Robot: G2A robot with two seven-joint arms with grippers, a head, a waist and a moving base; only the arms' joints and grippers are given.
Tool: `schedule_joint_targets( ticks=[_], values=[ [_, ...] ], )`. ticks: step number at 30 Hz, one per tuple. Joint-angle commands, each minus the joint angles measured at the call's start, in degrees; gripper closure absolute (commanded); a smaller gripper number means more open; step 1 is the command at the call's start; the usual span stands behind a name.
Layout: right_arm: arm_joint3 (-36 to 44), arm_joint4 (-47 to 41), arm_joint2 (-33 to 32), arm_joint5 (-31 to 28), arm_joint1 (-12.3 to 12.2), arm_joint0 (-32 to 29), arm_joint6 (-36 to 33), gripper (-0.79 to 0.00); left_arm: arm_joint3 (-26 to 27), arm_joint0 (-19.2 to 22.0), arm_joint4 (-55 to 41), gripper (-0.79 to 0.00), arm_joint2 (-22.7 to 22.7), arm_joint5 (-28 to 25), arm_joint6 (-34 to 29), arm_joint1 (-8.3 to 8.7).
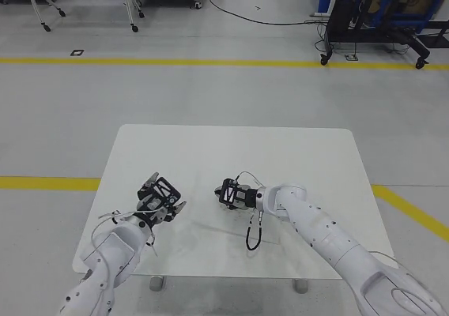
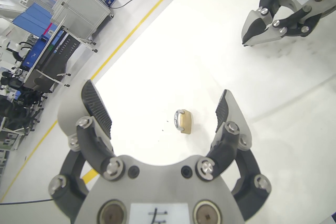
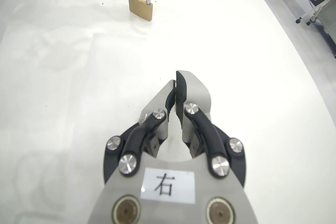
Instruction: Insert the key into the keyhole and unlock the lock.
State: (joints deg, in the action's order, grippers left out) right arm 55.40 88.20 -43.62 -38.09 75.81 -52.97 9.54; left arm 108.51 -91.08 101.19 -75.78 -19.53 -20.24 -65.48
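Ahead of the wide-open, empty left end effector (image 2: 157, 86) stands the padlock (image 2: 184, 121); best clamp its brass body squarely; right end effector (image 3: 176, 78) is pinched closed, contents unclear.

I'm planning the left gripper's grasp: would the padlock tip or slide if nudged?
The padlock stands upright on its narrow base, so a nudge would probably topple it. Its brass-coloured body looks solid, likely heavy for its size. On the smooth table it may slide.
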Motion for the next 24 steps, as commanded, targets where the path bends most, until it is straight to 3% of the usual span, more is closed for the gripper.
schedule_joint_targets(
  ticks=[1,5,13,17,24],
  values=[
    [0.0,0.0,0.0,0.0,0.0,0.0,0.0,0.000,-2.0,2.1,3.2,-0.785,2.8,0.2,-2.3,-0.27],
    [0.0,0.0,0.0,0.0,0.0,0.0,0.0,0.000,-5.5,5.2,4.9,-0.785,7.0,2.9,-4.4,-1.09],
    [0.0,0.0,0.0,0.0,0.0,0.0,0.0,0.000,-9.6,8.1,8.1,-0.785,12.3,3.5,-6.3,-2.06],
    [0.0,0.0,0.0,0.0,0.0,0.0,0.0,0.000,-10.9,9.1,9.8,-0.785,13.1,4.6,-7.3,-2.34],
    [0.0,0.0,0.0,0.0,0.0,0.0,0.0,0.000,-12.0,9.9,8.6,-0.785,12.6,1.5,-7.1,-2.39]
  ],
)
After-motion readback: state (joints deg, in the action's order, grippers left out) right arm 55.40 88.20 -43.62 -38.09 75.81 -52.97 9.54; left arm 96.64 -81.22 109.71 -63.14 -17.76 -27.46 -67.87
